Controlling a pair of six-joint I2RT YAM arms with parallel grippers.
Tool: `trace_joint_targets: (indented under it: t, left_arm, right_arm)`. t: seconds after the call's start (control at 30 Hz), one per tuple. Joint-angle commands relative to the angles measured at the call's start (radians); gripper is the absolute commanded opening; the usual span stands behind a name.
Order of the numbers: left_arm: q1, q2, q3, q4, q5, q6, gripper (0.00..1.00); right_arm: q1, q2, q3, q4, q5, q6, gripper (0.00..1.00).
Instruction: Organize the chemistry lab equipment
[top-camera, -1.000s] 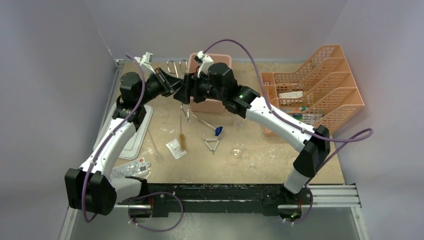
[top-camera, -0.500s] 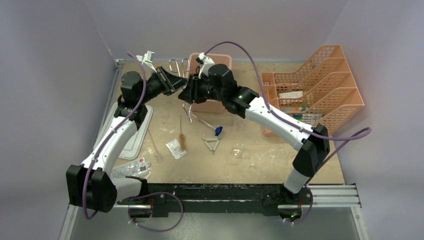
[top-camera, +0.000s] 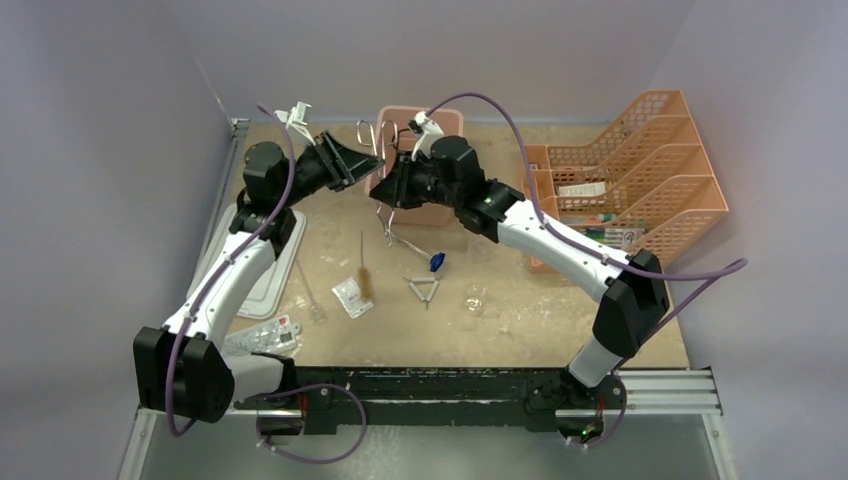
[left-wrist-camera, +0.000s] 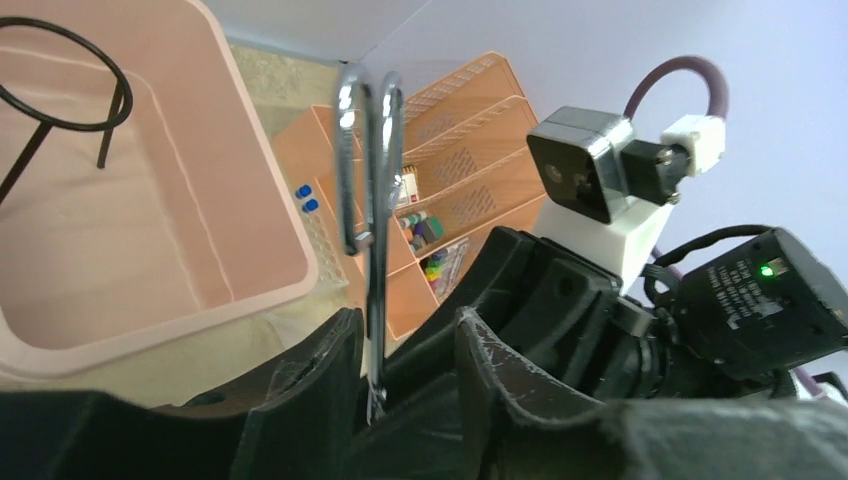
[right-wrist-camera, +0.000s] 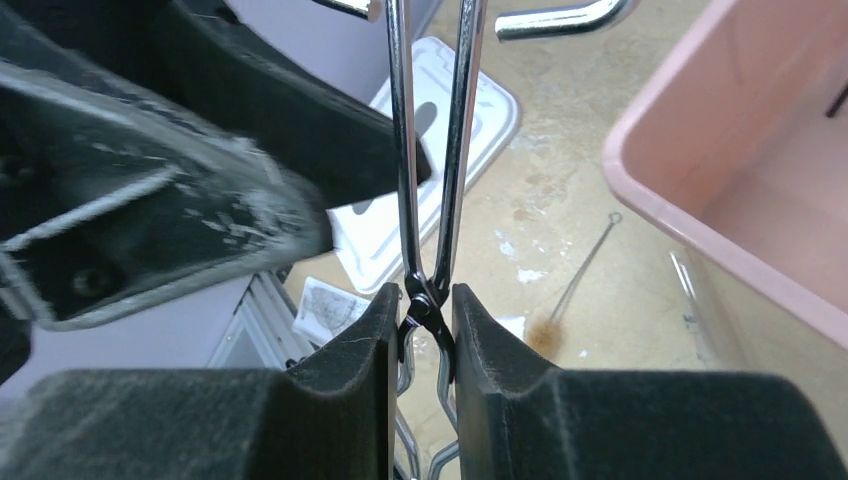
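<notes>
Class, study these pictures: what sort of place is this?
Probably a robot test bench staged as a chemistry lab: robot arms, metal tongs, a wire triangle and orange mesh racks.

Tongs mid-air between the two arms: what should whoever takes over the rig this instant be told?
Left pincer: open, straddling the tongs, not gripping.
Right pincer: shut on the tongs at the pivot, near the pink tub.
Done: wire ring in the tub.
To do: place the tongs; wire triangle, blue-tipped rod, white packet and clear glassware lie on the table.
</notes>
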Motion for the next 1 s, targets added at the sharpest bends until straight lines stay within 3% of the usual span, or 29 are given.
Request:
trace_joint_targets:
  t: [0.0,0.17,0.4,0.53,0.8,0.97]
  left_arm:
    - [-0.002,-0.002,0.073,-0.070,-0.033,0.097,0.43]
    - [-0.001,0.016,0.106,-0.126,-0.044,0.146,0.57]
    - [0.002,0.011,0.174,-0.295,-0.159,0.262,0.60]
    - [0.003,0.041,0.177,-0.278,-0.242,0.230,0.61]
    - [0.011,0.013,0.170,-0.604,-0.642,0.316,0.60]
    - [0.021,-0.010,0.097,-0.730,-0.832,0.256,0.60]
  right_arm:
    - [-0.021,-0.072,-0.027,0.071,0.058,0.003,0.00]
    - [-0.048,-0.083,-0.022,0.036,0.101,-0.015,0.00]
    - [-0.120,-0.037,0.053,-0.099,0.226,-0.076,0.00]
    - [-0.137,0.030,0.097,-0.109,0.238,-0.105,0.00]
    - [-0.115,0.064,0.117,-0.115,0.183,-0.225,0.00]
    - [-0.027,0.068,0.081,-0.130,0.181,-0.358,0.28]
